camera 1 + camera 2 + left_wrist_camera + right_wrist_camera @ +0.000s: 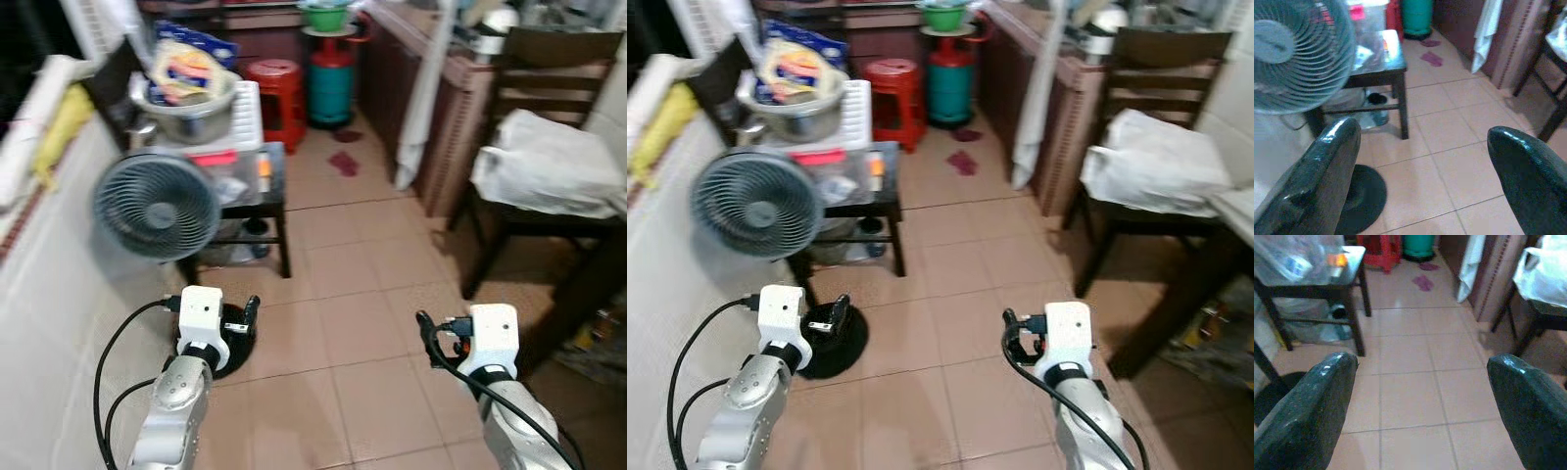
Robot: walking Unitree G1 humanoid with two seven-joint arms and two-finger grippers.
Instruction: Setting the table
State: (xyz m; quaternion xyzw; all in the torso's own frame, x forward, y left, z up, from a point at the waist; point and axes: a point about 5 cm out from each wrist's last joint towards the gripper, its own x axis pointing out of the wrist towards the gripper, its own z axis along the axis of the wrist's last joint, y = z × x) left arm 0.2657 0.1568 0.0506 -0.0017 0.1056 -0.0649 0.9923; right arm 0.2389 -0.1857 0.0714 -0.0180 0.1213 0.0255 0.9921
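Both grippers hang low over the tiled floor [343,323] with nothing in them: the left gripper [1422,161] has its 2 black fingers spread wide apart, and the right gripper [1422,396] is spread the same way.

Just beyond the left gripper stands a grey fan [157,206] on a round black base, close to the white wall on the left. Behind the fan is a dark wooden chair [269,201]; on it sit a clear plastic box and, towards its far edge, a metal bowl [186,108] holding packets.

On the right, a dark wooden chair [549,147] carries a white plastic bag [554,162] on its seat.

Farther back, a red stool [276,83] and a green gas cylinder [331,83] stand on the floor, and a white cloth [423,98] hangs from the counter edge on the right.
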